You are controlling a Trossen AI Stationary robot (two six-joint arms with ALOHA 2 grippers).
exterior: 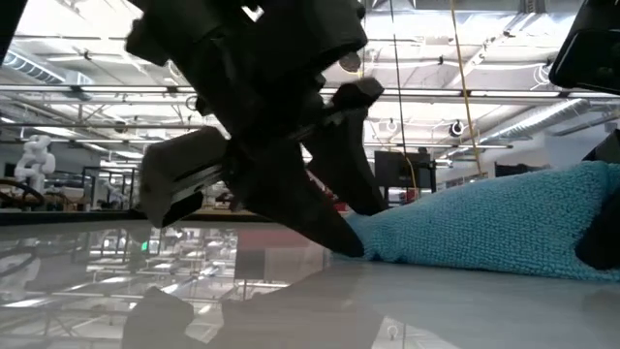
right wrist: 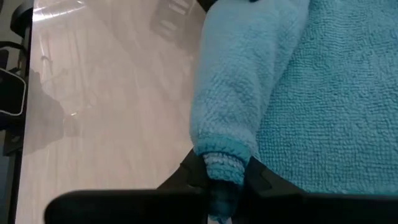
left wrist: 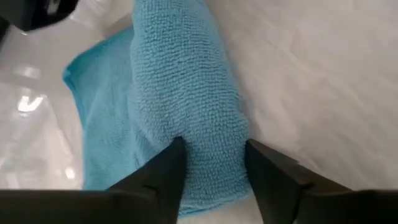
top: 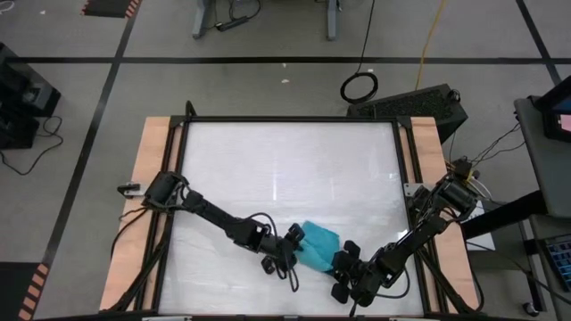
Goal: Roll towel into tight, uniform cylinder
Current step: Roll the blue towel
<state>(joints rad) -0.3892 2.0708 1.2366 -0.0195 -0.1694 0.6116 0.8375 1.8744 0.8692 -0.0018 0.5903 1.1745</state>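
Observation:
The turquoise towel (top: 319,246) lies near the table's near edge, partly rolled. A thick roll (left wrist: 180,81) rests on the table with a flat flap (left wrist: 99,143) spread beside it. The roll (right wrist: 242,81) and the flap (right wrist: 339,93) also show in the right wrist view. My left gripper (top: 295,241) is at the roll's left end, closing on it. My right gripper (top: 343,264) is at the roll's right end, shut on it. In the low view the left gripper (exterior: 339,233) meets the towel (exterior: 484,228) at table height. My left gripper has the roll's left end (left wrist: 211,168) between its two fingers, one finger (left wrist: 168,171) on each side. The fingers lie along the roll and come slanting down from the table's left. The roll rests on the table. My right gripper pinches the narrow tip of the roll's right end (right wrist: 221,167) between its two fingers. The fingers come from the table's near right and lie along the roll. The tip is several bunched layers. The roll stretches away from the fingers, lying on the flap and table.
The white tabletop (top: 285,169) stretches bare behind the towel toward the far edge. Black frame rails (top: 183,160) and wooden side strips (top: 147,178) bound it left and right. The table's near edge is close to both grippers.

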